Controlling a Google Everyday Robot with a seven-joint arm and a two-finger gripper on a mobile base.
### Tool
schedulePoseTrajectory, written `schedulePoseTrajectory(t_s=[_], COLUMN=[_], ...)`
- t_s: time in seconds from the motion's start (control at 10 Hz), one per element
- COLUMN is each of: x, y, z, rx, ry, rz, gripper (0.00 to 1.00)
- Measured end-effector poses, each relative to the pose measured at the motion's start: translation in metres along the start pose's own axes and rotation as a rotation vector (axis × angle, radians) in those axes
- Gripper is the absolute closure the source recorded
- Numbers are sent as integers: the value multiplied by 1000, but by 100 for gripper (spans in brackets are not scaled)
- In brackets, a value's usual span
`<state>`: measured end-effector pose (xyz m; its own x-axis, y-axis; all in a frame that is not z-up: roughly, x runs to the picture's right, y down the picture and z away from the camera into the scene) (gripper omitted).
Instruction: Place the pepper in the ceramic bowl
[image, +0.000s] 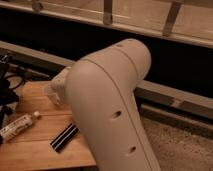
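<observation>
Pepper hidden from me behind the arm (112, 110).
Smooth, rounded white arm covers my gripper above the grainy wooden table (35, 147); its state I cannot tell.

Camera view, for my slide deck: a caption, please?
Robot arm fills the frame over a wooden table, gripper out of sight behind it.

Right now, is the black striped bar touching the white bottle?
Apart. The camera view shows bare wooden table between the black striped bar and the white bottle. The gripper is out of sight, perhaps behind the arm.
</observation>
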<state>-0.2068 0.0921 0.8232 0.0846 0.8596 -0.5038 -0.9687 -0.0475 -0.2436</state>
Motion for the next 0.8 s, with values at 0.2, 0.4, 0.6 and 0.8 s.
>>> schedulePoseTrajectory(t_s=[0.2,0.4,0.6,0.8], x=[2,11,21,25], y=[-43,-76,-98,-94], z=[-13,-13,-6,-5], rx=[26,42,45,37], ry=[17,47,68,65], rz=[84,165,241,236], gripper=[20,20,20,20])
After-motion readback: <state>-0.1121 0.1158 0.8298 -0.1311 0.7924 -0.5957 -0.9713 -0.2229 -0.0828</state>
